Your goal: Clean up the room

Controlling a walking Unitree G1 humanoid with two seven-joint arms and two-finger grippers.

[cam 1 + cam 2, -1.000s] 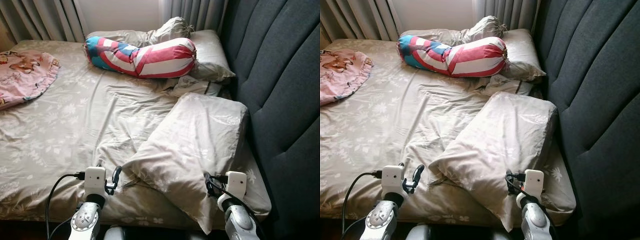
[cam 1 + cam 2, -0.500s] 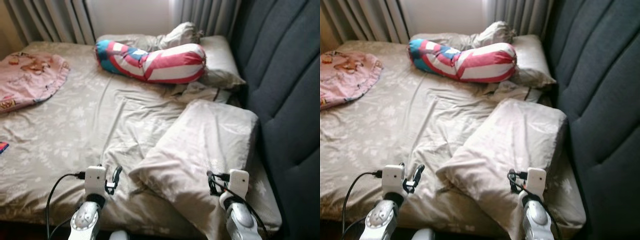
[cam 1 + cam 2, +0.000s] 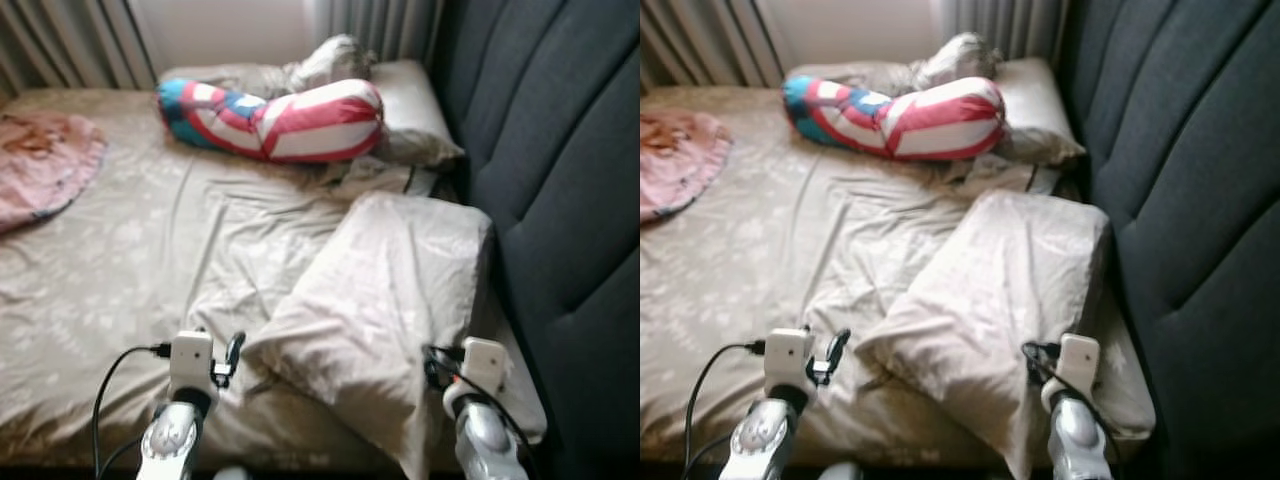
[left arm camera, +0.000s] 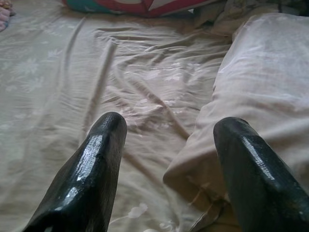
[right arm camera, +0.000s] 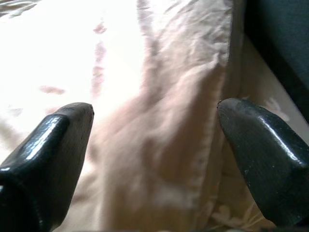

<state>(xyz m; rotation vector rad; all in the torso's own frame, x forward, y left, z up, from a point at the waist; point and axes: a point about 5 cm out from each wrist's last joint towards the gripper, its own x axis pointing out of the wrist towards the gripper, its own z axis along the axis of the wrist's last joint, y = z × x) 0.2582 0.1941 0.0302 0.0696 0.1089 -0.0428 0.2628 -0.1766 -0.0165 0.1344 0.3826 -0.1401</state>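
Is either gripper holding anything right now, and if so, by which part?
Nothing is held. The left gripper is open over the bedsheet by the near corner of the pillow, and the right gripper is open above that pillow.

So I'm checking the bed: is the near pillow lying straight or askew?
Askew. The near pillow lies diagonally across the rumpled sheet, one corner near the headboard, another overhanging the bed's front edge.
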